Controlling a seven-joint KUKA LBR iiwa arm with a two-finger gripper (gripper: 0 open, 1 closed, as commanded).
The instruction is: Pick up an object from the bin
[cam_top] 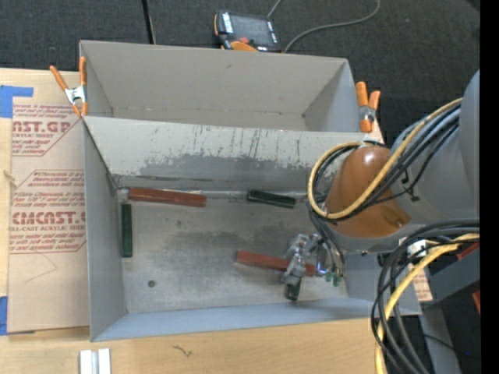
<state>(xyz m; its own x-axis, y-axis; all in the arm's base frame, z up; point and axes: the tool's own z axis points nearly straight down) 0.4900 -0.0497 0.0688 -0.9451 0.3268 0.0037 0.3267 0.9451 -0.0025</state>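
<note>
My gripper point(298, 266) is low in the bin's front right part, down by the floor. It sits over the right part of a short red-brown bar point(260, 260) that lies flat and runs out leftward from under it. The gripper's metal body hides part of the bar. A dark green bar point(271, 199) lies behind it, against the foot of the back wall.
Another red-brown bar point(166, 198) lies along the back wall at the left. A green bar point(125, 230) lies along the left wall. The arm with its orange cover and cables hangs over the bin's right rim.
</note>
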